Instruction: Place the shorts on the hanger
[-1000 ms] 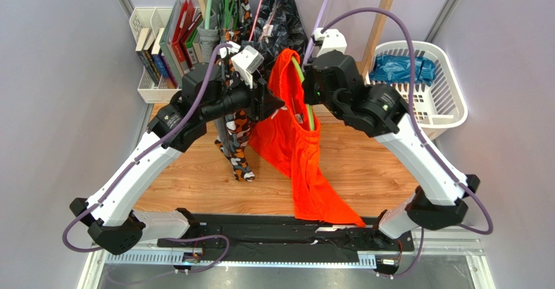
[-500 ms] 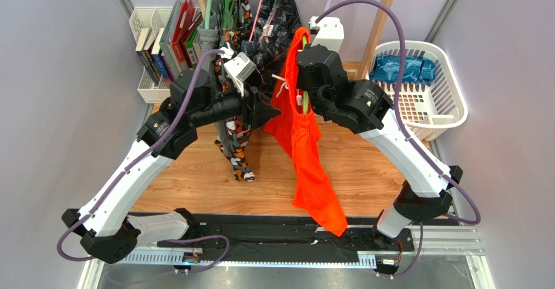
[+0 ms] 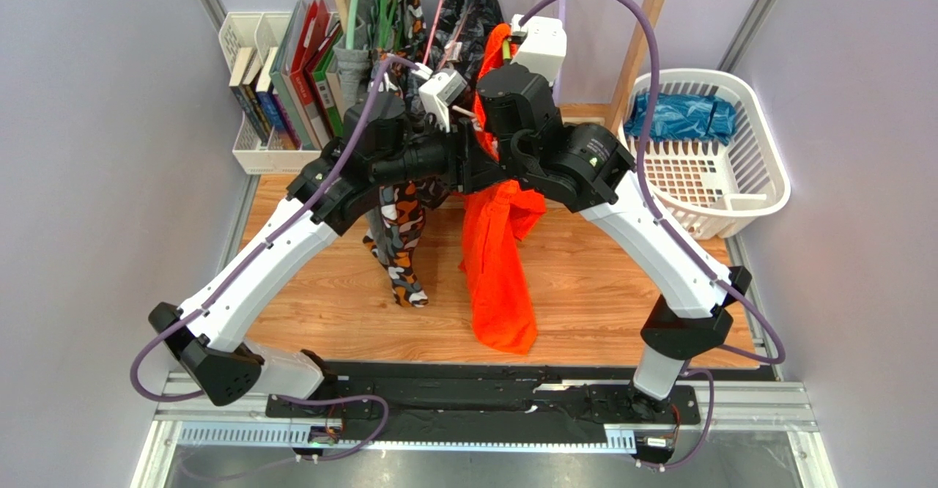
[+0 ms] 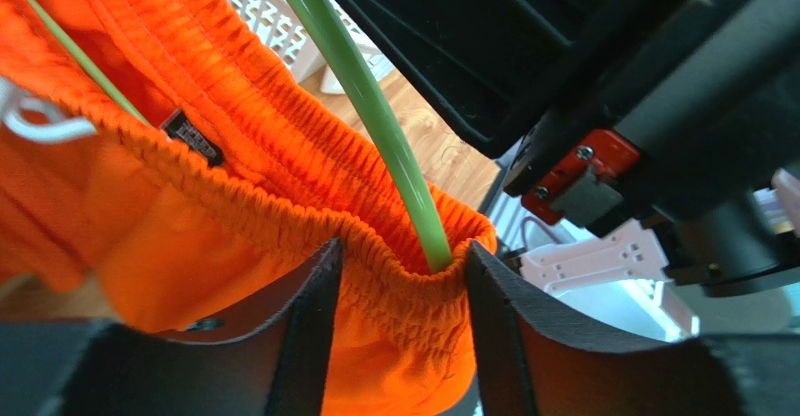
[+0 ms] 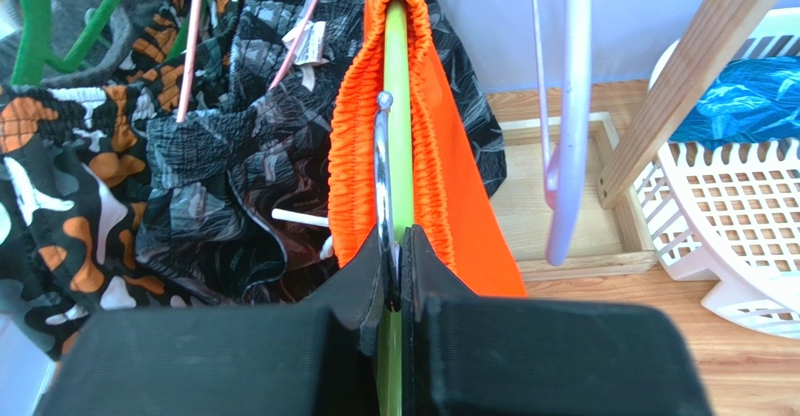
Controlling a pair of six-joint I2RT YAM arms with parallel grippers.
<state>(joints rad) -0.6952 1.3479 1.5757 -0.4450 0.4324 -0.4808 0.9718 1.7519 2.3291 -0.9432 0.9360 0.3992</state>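
Now, shorts: the shorts [image 3: 501, 257] hang in mid-air between the two arms, above the wooden desk [image 3: 628, 279]. The hanger [image 5: 399, 88] runs through their elastic waistband and the rest droops in a narrow bunch. Whether the hem reaches the desk I cannot tell.
Hanger: lime-green and tilted upward; in the right wrist view its far end is capped by the orange waistband.
Left side: the left jaws stand partly apart and are closing on a bunched fold of waistband between them, with the green bar dipping into that fold.
Right side: the right jaws are pressed together on the hanger's thin metal hook, beside the green bar.
Behind: black patterned shorts [image 5: 235, 154] and a camo garment [image 3: 402, 235] hang just beside the orange cloth; a lavender hanger [image 5: 568, 107] hangs to the right.
Right edge: a white basket [image 3: 776, 169] holds something blue [image 3: 677, 114].
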